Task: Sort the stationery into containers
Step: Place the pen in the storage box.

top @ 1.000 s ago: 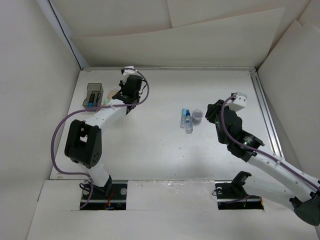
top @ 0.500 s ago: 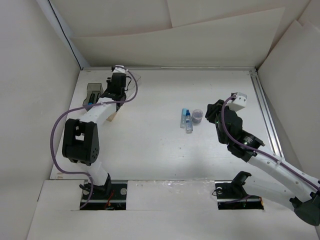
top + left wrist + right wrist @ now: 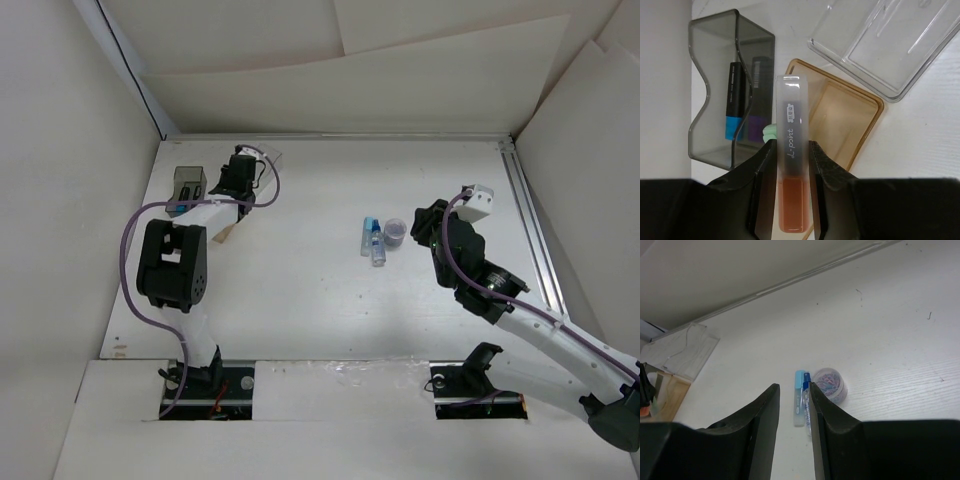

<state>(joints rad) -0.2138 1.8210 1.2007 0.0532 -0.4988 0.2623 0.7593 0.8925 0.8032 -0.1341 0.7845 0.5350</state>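
Note:
My left gripper (image 3: 791,150) (image 3: 234,180) is shut on an orange marker (image 3: 791,120) with a frosted cap, held above the amber-orange bin (image 3: 850,117). Left of it stands the smoky dark grey bin (image 3: 715,55) (image 3: 188,187) with a blue marker (image 3: 733,107) and a purple marker (image 3: 759,100) inside. A green marker end (image 3: 769,133) peeks out beside my finger. The clear bin (image 3: 885,45) lies beyond. At mid-table a light blue marker (image 3: 799,399) (image 3: 368,238) and a blue-capped bottle (image 3: 807,396) (image 3: 378,251) lie side by side. My right gripper (image 3: 793,390) (image 3: 426,224) hovers open near them, holding nothing.
A small round clear tub of coloured clips (image 3: 832,384) (image 3: 395,232) sits right of the bottle. White walls close in the table at the back and left. A metal rail (image 3: 530,225) runs along the right edge.
My left arm has swung its wrist left, toward the bins at the far left, with the orange marker still held. The right arm has not moved.

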